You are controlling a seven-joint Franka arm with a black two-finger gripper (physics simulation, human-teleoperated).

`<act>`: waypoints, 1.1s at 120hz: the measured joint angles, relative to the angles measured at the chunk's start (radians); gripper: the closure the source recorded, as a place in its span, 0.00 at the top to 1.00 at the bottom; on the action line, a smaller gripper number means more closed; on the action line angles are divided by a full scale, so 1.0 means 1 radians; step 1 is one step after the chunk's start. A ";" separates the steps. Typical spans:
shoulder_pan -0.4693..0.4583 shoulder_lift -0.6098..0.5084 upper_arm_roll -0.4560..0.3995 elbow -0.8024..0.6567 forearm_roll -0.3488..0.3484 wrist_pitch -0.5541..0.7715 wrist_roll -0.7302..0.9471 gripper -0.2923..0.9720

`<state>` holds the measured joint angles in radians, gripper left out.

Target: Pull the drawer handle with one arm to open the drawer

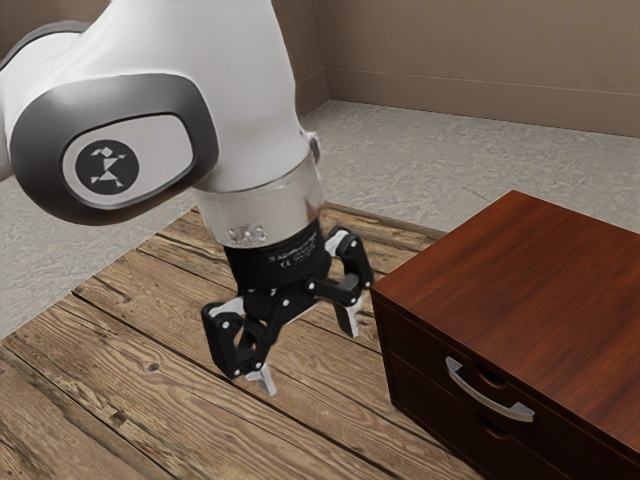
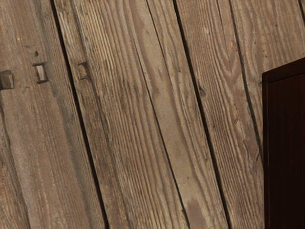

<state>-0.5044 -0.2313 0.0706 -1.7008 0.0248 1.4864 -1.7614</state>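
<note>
A table of rough, knotty planks stands on a speckled grey floor below brown walls. The gripper hangs wide, holding nothing, beside a glossy, boxy dark-wood cabinet. The curved metal handle sits on the drawer front, apart from the fingers.

A: Walls?
B: Just a plain brown wall, with a paler brown baseboard strip along its foot.
A: Floor?
B: It's a grey speckled floor, evenly lit.
A: Furniture?
B: One weathered brown plank tabletop, dark gaps between boards, knots visible.
</note>
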 joint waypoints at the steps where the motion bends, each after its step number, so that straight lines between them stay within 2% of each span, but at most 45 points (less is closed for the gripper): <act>1: 0.000 -0.001 0.000 -0.001 0.000 0.001 0.000 0.77; 21: -0.012 -0.001 0.000 -0.009 -0.001 0.019 0.001 0.77; 44: -0.069 0.008 0.001 -0.041 -0.002 0.047 0.001 0.77; 91: -0.081 0.050 0.009 -0.129 -0.010 0.265 -0.033 0.77; 132: -0.092 0.082 0.009 -0.134 -0.007 0.364 -0.057 0.77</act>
<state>-0.5961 -0.1492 0.0797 -1.8345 0.0177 1.8502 -1.8180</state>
